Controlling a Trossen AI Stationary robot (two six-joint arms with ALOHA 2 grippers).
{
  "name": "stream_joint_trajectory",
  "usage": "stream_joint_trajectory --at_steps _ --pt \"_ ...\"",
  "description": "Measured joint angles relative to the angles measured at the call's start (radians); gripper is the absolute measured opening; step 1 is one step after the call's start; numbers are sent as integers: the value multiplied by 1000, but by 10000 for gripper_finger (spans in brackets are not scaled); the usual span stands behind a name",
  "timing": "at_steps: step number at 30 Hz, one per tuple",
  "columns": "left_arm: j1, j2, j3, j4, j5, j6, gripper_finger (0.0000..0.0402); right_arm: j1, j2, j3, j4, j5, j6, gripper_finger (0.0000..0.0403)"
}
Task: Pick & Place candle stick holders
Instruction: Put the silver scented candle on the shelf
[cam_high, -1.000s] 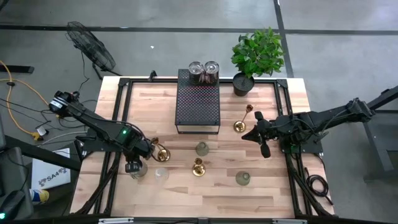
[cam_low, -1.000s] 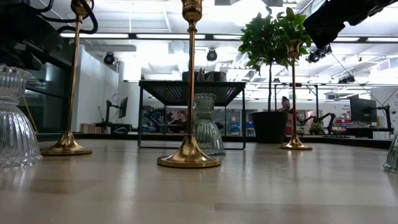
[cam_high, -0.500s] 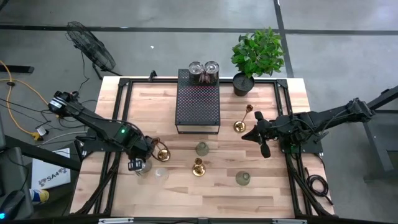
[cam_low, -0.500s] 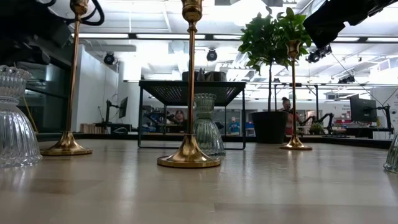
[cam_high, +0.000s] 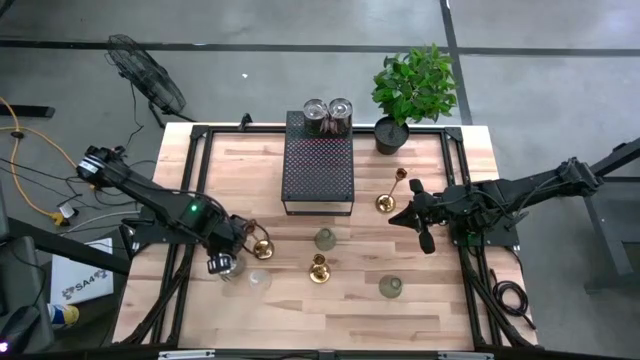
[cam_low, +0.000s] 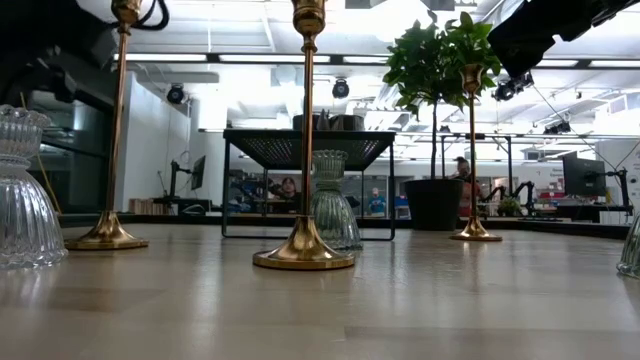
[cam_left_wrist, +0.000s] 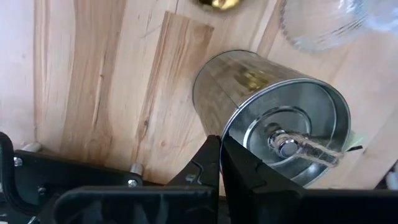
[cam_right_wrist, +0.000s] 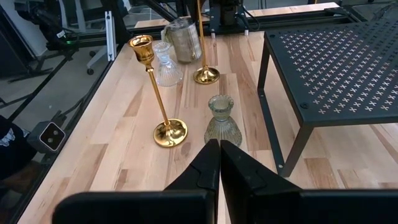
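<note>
left wrist view: left end effector (cam_left_wrist: 221, 163) pressed together beside silvery holder (cam_left_wrist: 273, 118); no writing legible, seemingly.

Grey concrete floor (cam_high: 560, 90) — a standing fan (cam_high: 145, 75) beside the table.

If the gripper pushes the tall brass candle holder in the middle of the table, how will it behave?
The brass holder would probably tip rather than slide: its stem is tall and slender over a small round base. It looks stiff metal. The polished surface may be slippery for fingers.

The butcher-block table (cam_high: 420, 300) carries three brass candlesticks (cam_high: 319, 268), several glass holders (cam_high: 390, 287), a black perforated stand (cam_high: 318, 172) and a potted plant (cam_high: 410, 95).
</note>
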Motion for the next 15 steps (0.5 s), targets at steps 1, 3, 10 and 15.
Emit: stream_joint_trajectory --at_steps 1,3,10,15 --pt "0 0 9 -2 0 -3 0 0 0 0 0 0 0 4" --pt "0 -4 26 -17 -1 -7 0 0 0 0 0 0 0 4" --pt "0 -6 65 -86 -21 -58 0 0 0 0 0 0 0 4" --pt "0 -25 88 -103 -42 -94 0 0 0 0 0 0 0 4"
